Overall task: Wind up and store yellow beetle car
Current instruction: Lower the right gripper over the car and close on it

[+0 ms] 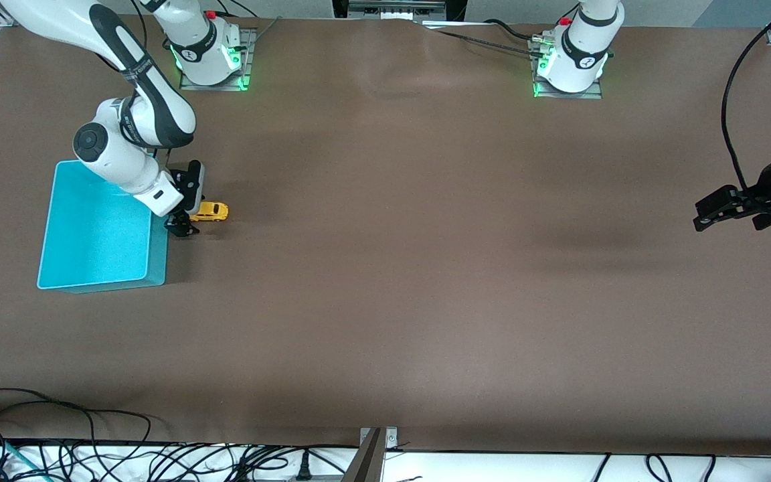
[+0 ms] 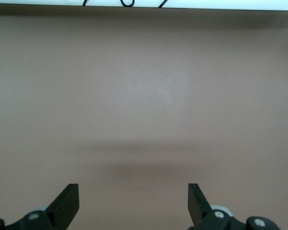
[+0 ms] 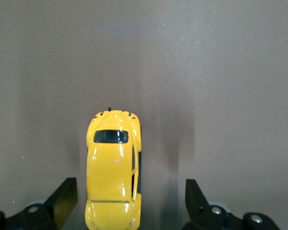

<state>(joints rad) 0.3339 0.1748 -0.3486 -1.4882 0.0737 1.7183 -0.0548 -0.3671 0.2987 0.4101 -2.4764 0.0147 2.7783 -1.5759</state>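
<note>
A: Front view? 
B: The car sits on the desk just beside the bin; the right gripper is down at it, jaws spread; the left gripper waits over the desk's left-arm end.

A: Wrist views? 
B: Left: jaws spread over bare desk; right: the car between spread fingers, nearer one, untouched.

A wide matte brown surface is stretching across the scene under even light, while tangled black cables are lying along its pale near edge.
</note>
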